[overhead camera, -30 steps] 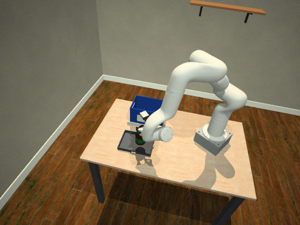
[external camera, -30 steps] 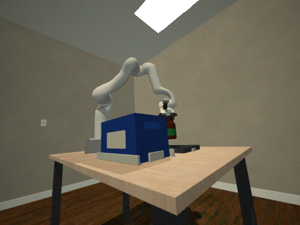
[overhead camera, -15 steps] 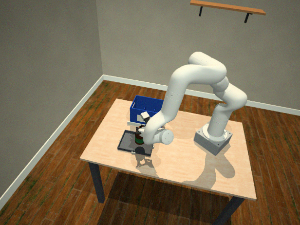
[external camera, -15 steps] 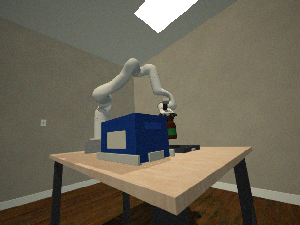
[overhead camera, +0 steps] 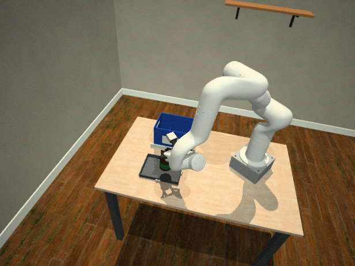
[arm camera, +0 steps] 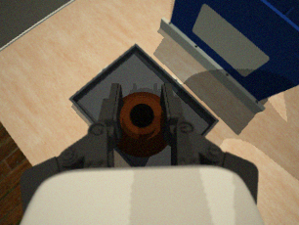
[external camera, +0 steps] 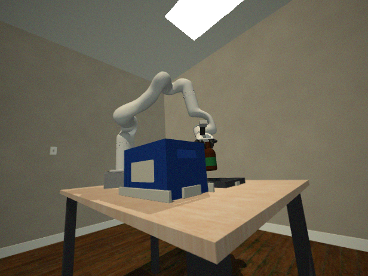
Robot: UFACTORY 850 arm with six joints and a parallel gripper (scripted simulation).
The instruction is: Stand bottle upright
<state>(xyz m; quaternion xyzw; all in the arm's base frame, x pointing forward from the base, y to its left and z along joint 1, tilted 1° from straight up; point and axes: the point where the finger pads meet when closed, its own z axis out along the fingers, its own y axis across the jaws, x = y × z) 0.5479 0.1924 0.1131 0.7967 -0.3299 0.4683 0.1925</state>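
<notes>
We observe the bottle (overhead camera: 165,164) (external camera: 211,159) (arm camera: 142,132) upright or very nearly so, brown, with a green band around its lower body, rounded shoulders and a narrower neck. From the wrist, its round top shows a dark centre within an orange-brown ring.

The hand (overhead camera: 166,154) (external camera: 210,141) (arm camera: 142,96) is closed on the bottle near its neck, one finger on either side. In the exterior view we note a gap between the bottle's base and the tray (overhead camera: 147,166) (external camera: 227,183) (arm camera: 93,85): it hangs above the tray, unsupported from below.

In the top view, the dark, low-rimmed tray lies flat near the table's (overhead camera: 213,184) (external camera: 191,215) near-left corner. The blue crate (overhead camera: 158,137) (external camera: 146,170) (arm camera: 244,44) stands level by the far-left corner, pale strips along its foot.
</notes>
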